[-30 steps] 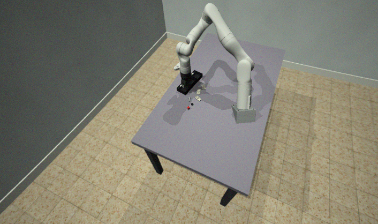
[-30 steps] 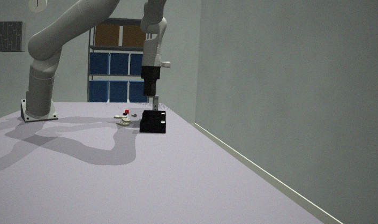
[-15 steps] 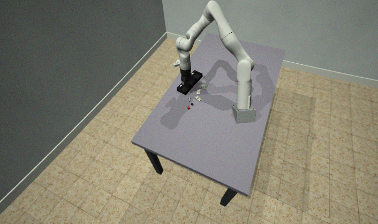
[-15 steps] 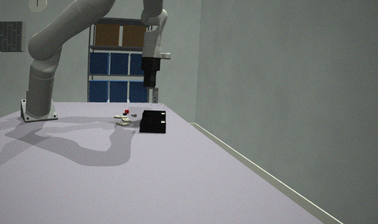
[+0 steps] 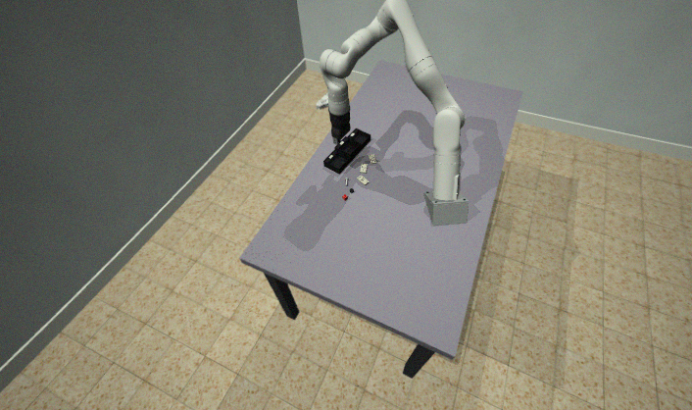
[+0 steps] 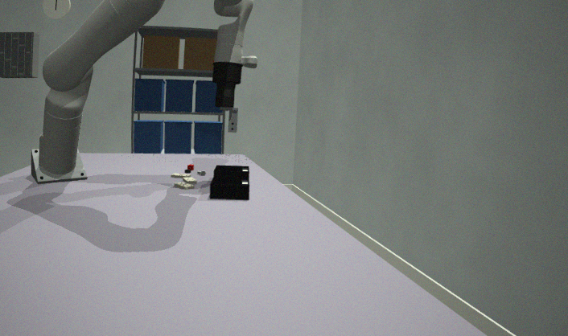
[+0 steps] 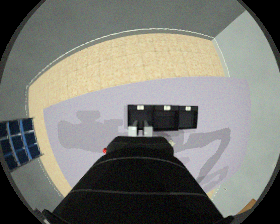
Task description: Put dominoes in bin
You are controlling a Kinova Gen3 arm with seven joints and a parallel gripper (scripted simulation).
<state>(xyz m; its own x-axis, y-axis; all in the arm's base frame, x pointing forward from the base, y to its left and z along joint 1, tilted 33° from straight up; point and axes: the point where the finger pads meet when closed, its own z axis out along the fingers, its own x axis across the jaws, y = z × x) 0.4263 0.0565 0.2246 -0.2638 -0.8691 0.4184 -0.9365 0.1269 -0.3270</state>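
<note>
Cream, flat, spotted dominoes (image 5: 363, 168) (image 6: 189, 179) (image 7: 171, 143) lie inward from the black rectangular bins (image 5: 333, 166) (image 6: 229, 190) (image 7: 179, 117), toward the counter's base-side long edge from my raised gripper (image 5: 336, 141) (image 6: 224, 108) (image 7: 140, 125), its fingers narrowly parted, nothing visible between them.

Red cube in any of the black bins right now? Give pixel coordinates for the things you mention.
No, the red cube (image 5: 344, 196) (image 6: 190, 167) (image 7: 105, 150) sits on the table (image 5: 389, 265) (image 6: 236, 267) (image 7: 81, 107), apart from the black bins (image 5: 340, 170) (image 6: 229, 191) (image 7: 163, 129).

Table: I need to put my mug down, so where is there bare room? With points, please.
The near end of the table (image 5: 379, 284), beyond the red cube (image 5: 344, 196) (image 6: 190, 167), has room. It's crowded between that cube and the black bins (image 5: 333, 165) (image 6: 229, 190) (image 7: 163, 126).
</note>
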